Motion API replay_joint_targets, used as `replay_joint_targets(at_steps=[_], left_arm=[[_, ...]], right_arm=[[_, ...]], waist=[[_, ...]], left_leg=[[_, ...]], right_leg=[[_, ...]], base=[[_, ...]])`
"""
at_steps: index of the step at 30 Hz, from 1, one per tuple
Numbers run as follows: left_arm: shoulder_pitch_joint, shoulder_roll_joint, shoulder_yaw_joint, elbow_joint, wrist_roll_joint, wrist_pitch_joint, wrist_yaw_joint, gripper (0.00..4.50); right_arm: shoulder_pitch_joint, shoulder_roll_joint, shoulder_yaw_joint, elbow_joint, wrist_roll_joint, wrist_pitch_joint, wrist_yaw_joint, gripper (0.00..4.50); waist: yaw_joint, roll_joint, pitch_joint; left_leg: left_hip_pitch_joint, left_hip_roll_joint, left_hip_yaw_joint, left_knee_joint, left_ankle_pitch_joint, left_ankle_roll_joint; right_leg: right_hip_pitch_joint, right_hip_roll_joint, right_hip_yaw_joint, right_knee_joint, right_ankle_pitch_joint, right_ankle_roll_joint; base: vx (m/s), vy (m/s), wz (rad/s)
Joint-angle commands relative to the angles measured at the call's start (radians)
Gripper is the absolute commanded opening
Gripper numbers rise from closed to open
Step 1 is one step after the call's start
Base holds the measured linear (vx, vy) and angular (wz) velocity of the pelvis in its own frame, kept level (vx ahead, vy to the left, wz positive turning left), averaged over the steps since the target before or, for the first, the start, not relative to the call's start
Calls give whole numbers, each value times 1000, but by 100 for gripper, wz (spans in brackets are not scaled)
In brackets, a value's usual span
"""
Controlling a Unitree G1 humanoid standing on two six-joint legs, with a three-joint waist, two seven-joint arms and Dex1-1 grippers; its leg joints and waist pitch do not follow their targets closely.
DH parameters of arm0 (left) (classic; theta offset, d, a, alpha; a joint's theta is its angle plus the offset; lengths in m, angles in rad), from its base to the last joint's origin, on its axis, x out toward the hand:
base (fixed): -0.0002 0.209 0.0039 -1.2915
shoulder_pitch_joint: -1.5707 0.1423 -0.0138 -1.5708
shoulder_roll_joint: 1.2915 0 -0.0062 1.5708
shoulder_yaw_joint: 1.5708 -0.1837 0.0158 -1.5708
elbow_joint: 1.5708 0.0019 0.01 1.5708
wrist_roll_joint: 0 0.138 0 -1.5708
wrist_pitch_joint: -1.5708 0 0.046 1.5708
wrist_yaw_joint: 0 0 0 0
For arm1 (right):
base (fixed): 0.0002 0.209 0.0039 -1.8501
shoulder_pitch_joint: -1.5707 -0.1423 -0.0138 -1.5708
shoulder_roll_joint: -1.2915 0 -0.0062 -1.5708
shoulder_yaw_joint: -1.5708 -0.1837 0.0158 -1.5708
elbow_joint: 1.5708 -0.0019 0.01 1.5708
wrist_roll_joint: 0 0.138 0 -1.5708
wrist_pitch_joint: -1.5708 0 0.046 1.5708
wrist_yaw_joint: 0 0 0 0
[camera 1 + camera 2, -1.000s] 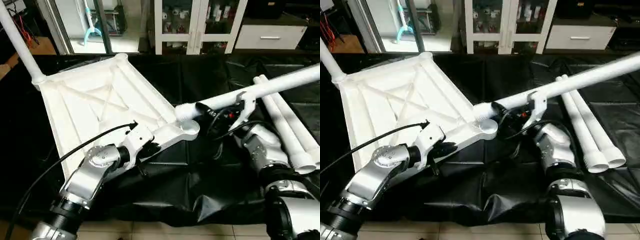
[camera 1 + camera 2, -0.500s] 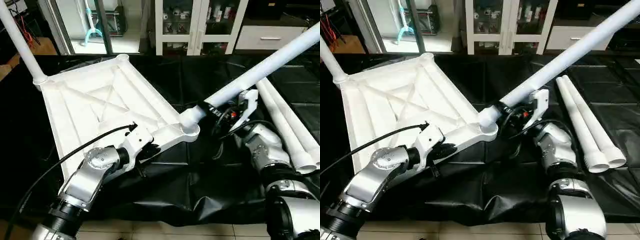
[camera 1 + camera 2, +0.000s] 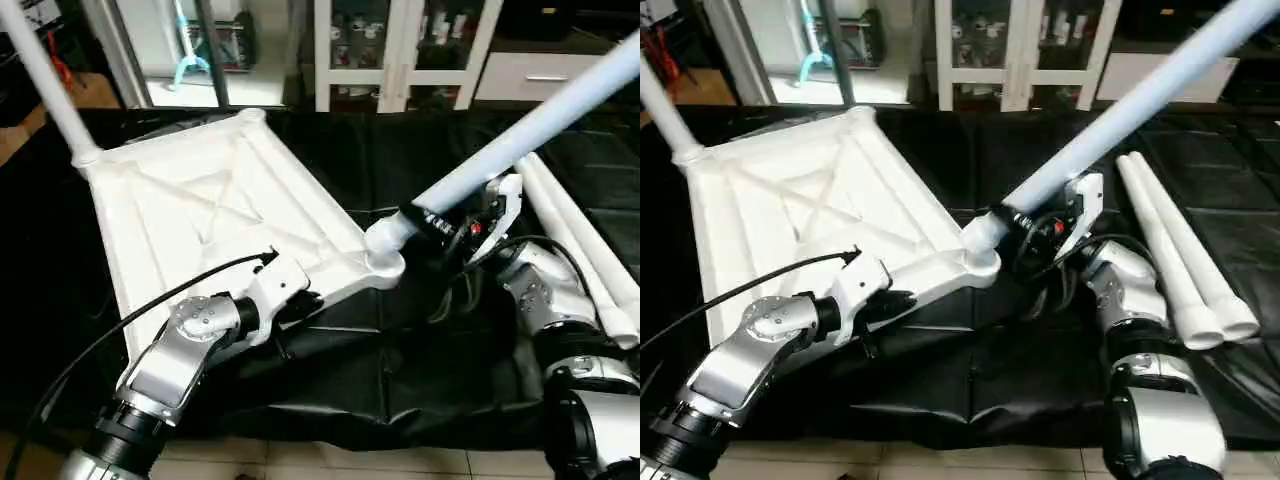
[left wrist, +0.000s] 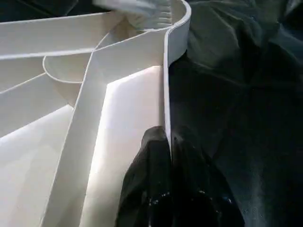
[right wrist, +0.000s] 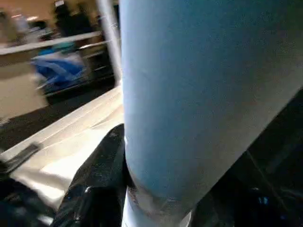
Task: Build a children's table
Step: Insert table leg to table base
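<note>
Tabletop [image 3: 200, 210] lies upside down on black sheet [image 3: 400, 370], ribbed underside up, X ribs showing. One leg [image 3: 40, 80] already stands in far left corner socket, rising out of frame.

L gripper [image 4: 168, 156]: fingers pressed together, clamped on tabletop's near rim, one finger inside the wall, one outside on the sheet side. Seen from the head, it sits by the near edge, w/ silver forearm behind it.

R gripper [image 3: 440, 225]: fingers clamped round a second leg [image 3: 520, 130] near its lower end. That leg slants up toward the right, lower tip at the near right corner socket [image 3: 385, 265]; can't tell if fully seated.

Two spare legs [image 3: 1175, 250] lie side by side on the sheet, right of the R arm.
</note>
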Motion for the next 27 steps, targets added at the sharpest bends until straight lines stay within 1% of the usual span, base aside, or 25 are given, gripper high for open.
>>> replay_joint_targets(at_steps=[1,3,4,5,6,8,9,10,11,13,15,16,17,18,19,20,23,24,25,27], left_arm=[[12,3,-45,1,13,-25,-31,0],[11,4,-48,2,16,-28,-32,0],[14,4,-51,0,17,-31,-37,0],[14,4,-51,0,17,-31,-37,0],[16,6,-57,-2,16,-33,-41,0],[16,8,-59,-2,16,-34,-44,0],[18,11,-63,-5,16,-37,-50,0],[19,12,-64,-6,14,-36,-55,0],[20,15,-66,-10,9,-35,-67,0],[22,20,-65,-17,4,-33,-78,0],[28,29,-64,-23,1,-36,-90,0],[29,29,-64,-23,1,-37,-91,0],[31,30,-64,-24,-1,-37,-96,0],[32,30,-63,-26,-6,-36,-99,0],[32,29,-63,-26,-7,-35,-100,0],[32,27,-61,-28,-13,-31,-102,0],[31,28,-59,-29,-15,-29,-104,0],[30,28,-59,-29,-15,-29,-104,0],[30,29,-58,-29,-15,-29,-104,0],[30,31,-58,-30,-16,-26,-107,0]], right_arm=[[-28,-25,24,-23,-8,21,46,186],[-31,-38,27,-21,-14,28,55,186],[-34,-62,38,-18,-32,36,70,186],[-34,-62,38,-18,-32,36,70,186],[-34,-81,55,-16,-55,36,79,186],[-33,-88,63,-14,-65,34,82,186],[-33,-109,81,-8,-89,31,89,186],[-34,-113,83,-8,-90,35,93,186],[-35,-122,87,-8,-92,46,103,186],[-37,-135,93,-4,-94,62,118,186],[-36,-159,117,8,-106,105,163,186],[-35,-160,119,10,-106,110,167,186],[-34,-160,118,23,-104,129,179,186],[-30,-159,121,38,-107,137,186,186],[-29,-159,122,41,-108,137,188,186],[-21,-159,139,53,-123,135,197,186],[-16,-156,149,62,-129,140,201,186],[-14,-156,155,69,-138,129,193,186],[-12,-159,168,76,-156,108,182,186],[-3,-173,216,86,-216,49,171,186]], waist=[[7,-30,-74],[11,-29,-74],[12,-29,-73],[14,-30,-73],[15,-31,-71],[17,-29,-71],[17,-32,-70],[17,-32,-70],[18,-34,-70],[19,-34,-71],[21,-34,-71],[21,-36,-69],[22,-34,-68],[23,-36,-68],[23,-41,-68],[25,-40,-67],[24,-40,-66],[24,-41,-67],[24,-40,-66],[23,-39,-66]], left_leg=[[25,8,2,-24,142,201],[26,9,2,-23,150,196],[25,8,3,-22,146,192],[26,8,3,-22,143,190],[25,8,3,-23,138,185],[25,7,3,-22,133,180],[23,5,4,-22,119,173],[24,5,5,-22,115,172],[23,5,5,-23,110,170],[24,6,4,-22,110,171],[24,6,4,-21,110,172],[23,6,5,-21,106,171],[23,6,6,-22,96,166],[24,7,5,-24,87,162],[23,7,6,-23,82,160],[24,8,7,-24,74,157],[25,9,5,-25,71,155],[25,9,5,-25,73,154],[26,9,5,-25,68,153],[26,10,5,-25,63,150]], right_leg=[[46,-49,22,-39,510,-263],[43,-50,22,-38,503,-266],[43,-50,22,-39,491,-267],[44,-50,22,-40,484,-267],[43,-51,23,-41,471,-266],[43,-51,24,-41,461,-265],[44,-51,25,-43,448,-264],[44,-52,25,-44,445,-263],[45,-52,26,-44,445,-264],[44,-51,25,-43,447,-265],[43,-49,24,-42,446,-269],[43,-49,25,-43,442,-269],[41,-50,25,-45,424,-270],[41,-52,26,-46,409,-272],[43,-52,26,-46,406,-273],[41,-54,27,-47,392,-275],[41,-54,27,-46,383,-273],[41,-54,27,-46,383,-274],[39,-54,27,-47,374,-274],[39,-55,27,-48,367,-276]], base=[[0,0,0],[0,0,0],[0,0,0],[0,0,0],[0,0,0],[0,0,0],[0,0,0],[0,0,0],[0,0,0],[0,0,0],[0,0,0],[0,0,0],[0,0,0],[0,0,0],[0,0,0],[0,0,0],[0,0,0],[0,0,0],[0,0,0],[0,0,0]])
